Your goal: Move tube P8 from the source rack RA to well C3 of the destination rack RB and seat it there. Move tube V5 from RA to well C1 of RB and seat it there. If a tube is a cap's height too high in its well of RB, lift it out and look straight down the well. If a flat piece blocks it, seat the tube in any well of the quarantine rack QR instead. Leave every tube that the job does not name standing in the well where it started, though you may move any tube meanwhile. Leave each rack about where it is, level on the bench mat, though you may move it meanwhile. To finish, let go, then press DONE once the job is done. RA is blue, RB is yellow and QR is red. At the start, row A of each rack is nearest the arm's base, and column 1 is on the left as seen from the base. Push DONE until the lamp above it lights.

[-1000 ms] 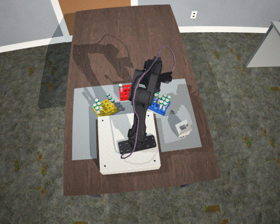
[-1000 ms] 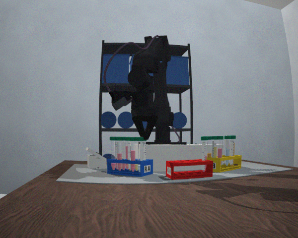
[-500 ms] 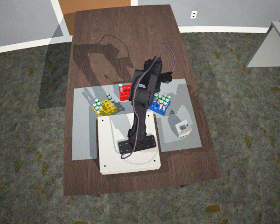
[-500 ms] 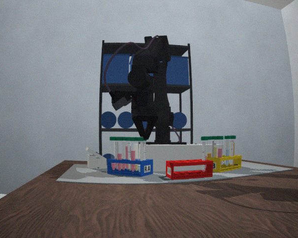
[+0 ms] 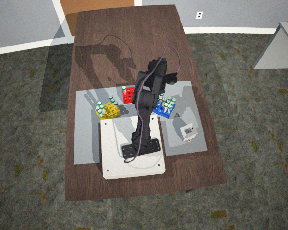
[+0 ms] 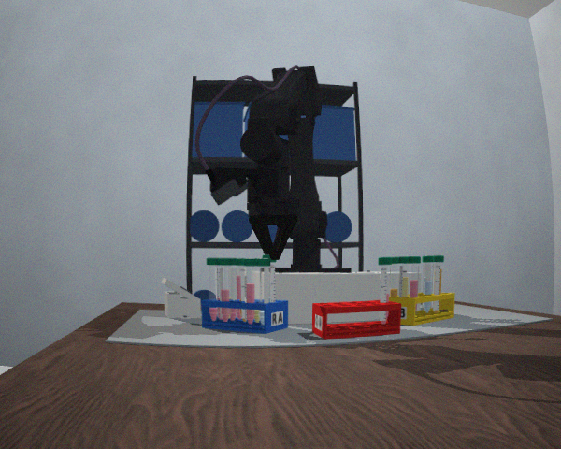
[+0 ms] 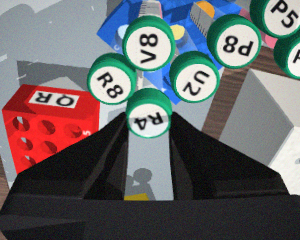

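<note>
The blue rack RA (image 5: pixel 168 116) (image 6: pixel 244 327) (image 7: pixel 110 27) stands on the grey bench mat (image 5: pixel 86 138) (image 6: pixel 148 333), with a group of green-capped tubes upright in it. Over it, on the side toward the red rack QR (image 5: pixel 127 100) (image 6: pixel 358 332) (image 7: pixel 50 112), the black gripper (image 6: pixel 272 255) (image 7: pixel 148 122) points straight down. Its jaws are nearly together, clamped on the cap of tube R4 (image 7: pixel 148 114), one fingertip against each side of the cap. R4 is at the edge of the cluster in RA, its cap close to those of R8 (image 7: pixel 111 79) and U2 (image 7: pixel 194 77), with V8 (image 7: pixel 148 43) behind. Whether R4 sits fully down in its well cannot be told.

The task's tube P8 (image 7: pixel 235 41) is in RA, just beyond U2 from the gripper, its lettered cap free of the fingers. P5 (image 7: pixel 278 14) is farther along RA. Tube V5 cannot be picked out by its label.

From the arm's base, the red QR stands left of RA, with one tube in it, and the yellow rack RB (image 5: pixel 109 114) (image 6: pixel 433 316) stands farther left of RA, holding several capped tubes. A white box with a tilted top (image 5: pixel 188 133) (image 6: pixel 177 304) is right of RA.
</note>
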`<state>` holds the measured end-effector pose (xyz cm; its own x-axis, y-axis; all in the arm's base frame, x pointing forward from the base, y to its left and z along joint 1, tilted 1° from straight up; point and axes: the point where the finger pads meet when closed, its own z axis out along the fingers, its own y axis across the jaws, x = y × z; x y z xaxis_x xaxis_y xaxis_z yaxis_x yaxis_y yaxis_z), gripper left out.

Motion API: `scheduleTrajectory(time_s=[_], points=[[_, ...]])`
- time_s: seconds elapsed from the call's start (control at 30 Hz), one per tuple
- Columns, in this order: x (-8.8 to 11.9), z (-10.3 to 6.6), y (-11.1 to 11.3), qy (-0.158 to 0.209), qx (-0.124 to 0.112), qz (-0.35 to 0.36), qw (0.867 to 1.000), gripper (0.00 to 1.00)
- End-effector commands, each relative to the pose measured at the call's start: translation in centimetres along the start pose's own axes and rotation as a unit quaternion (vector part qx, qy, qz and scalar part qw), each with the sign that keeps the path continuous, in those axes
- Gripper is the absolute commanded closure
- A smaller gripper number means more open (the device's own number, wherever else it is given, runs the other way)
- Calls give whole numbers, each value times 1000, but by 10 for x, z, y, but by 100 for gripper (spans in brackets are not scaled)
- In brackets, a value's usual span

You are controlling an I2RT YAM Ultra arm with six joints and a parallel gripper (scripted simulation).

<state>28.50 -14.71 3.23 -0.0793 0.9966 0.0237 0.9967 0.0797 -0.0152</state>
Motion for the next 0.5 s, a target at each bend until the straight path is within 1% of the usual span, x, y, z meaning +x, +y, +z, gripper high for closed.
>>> scheduleTrajectory(time_s=[0.0, 0.47], points=[[-7, -20, 4, -11, -17, 3, 1000, 100], [-5, -34, 4, -12, -17, 1, 1000, 100]])
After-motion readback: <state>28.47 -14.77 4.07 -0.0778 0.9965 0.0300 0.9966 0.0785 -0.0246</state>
